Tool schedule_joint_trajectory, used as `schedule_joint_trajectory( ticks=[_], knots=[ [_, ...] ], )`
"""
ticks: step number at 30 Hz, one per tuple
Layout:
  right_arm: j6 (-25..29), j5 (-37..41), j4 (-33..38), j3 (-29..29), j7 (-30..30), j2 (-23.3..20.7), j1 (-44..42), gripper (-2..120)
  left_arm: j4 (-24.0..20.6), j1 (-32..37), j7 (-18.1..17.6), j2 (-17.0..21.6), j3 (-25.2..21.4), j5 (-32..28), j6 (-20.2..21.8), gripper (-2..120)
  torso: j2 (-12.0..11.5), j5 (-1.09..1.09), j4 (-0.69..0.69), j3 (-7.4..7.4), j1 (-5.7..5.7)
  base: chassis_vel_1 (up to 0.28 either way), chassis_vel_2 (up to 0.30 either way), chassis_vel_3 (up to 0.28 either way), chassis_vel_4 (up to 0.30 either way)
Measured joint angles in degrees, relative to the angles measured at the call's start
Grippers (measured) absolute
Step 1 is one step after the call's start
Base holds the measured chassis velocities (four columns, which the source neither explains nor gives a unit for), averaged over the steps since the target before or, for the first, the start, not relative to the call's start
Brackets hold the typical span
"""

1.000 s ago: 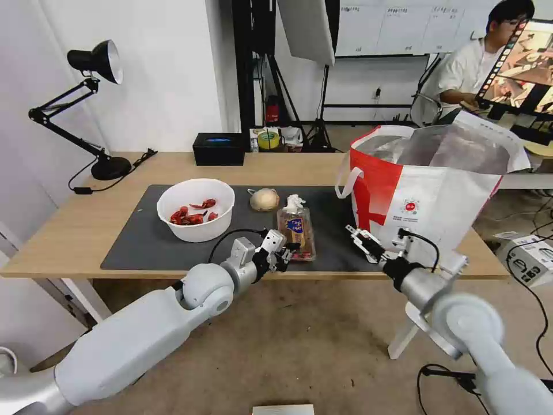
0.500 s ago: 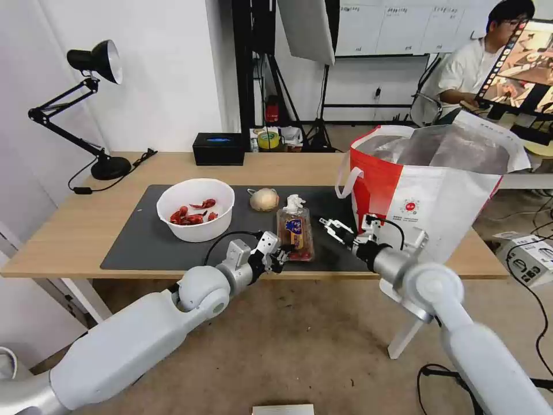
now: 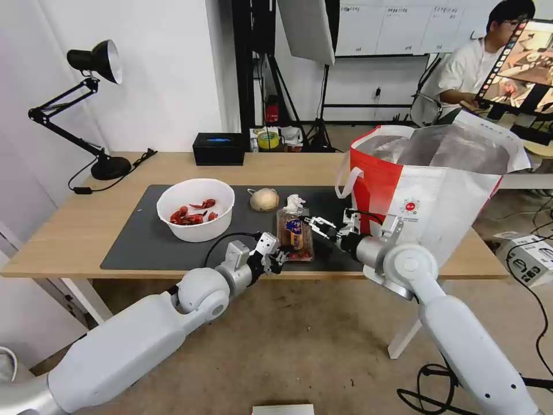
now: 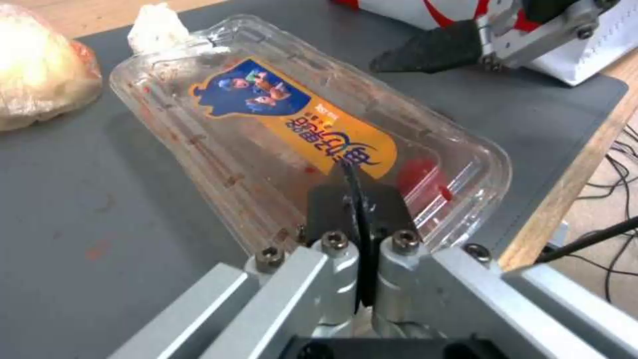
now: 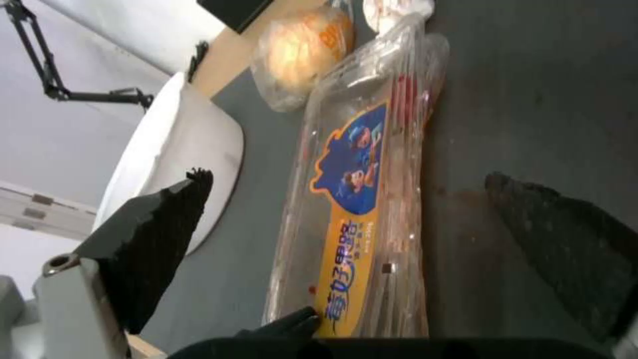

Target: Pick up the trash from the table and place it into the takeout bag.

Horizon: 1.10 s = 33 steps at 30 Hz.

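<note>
Pinching the near end of the clear tray [image 3: 295, 234] on the dark mat [image 3: 138, 242], the left gripper [image 3: 279, 253] has its jaws closed on it. The right gripper [image 3: 318, 223] hovers beside the tray, jaws wide. Behind lie the tissue [image 3: 294, 202], tan lump [image 3: 264, 199] and bowl [image 3: 196, 208]; the takeout bag [image 3: 438, 190] stands at the surface's right end.

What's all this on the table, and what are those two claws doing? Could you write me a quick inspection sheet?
Surface: light-wood table with a dark grey mat.
Job's things: white round bowl of red shells; tan round lump; crumpled white tissue; clear plastic tray with orange label; white-and-red takeout bag, open.
Clutter: black desk lamp; black rectangular box.
Grippers: left gripper shut at tray's near end; right gripper open beside tray.
Cables: lamp cord on table; black cables on floor.
Surroundings: person seated behind.
</note>
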Motion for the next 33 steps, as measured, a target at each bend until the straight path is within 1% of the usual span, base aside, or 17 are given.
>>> schedule_joint_trajectory(
  ticks=[12,19,33],
  knots=[
    [-2.0,-0.3,-2.0,-1.5,1.0,1.5,1.8,100,0.2,-0.3,0.1,0.2,0.2,-0.3,-0.6,0,0.0,0.00,0.00,0.00,0.00,0.000,0.000,0.000,0.000],
    [-2.9,-0.5,-3.5,-3.7,2.1,2.6,4.0,100,0.1,-0.6,0.1,1.3,0.6,-0.3,-1.1,0,0.0,0.00,0.00,0.00,0.00,0.000,0.000,0.000,0.000],
    [-4.1,-1.4,-5.5,-7.0,2.9,2.9,6.9,100,-0.1,-0.6,0.1,1.2,0.8,-0.5,-1.4,0,0.0,0.00,0.00,0.00,0.00,0.000,0.000,0.000,0.000]
  ],
)
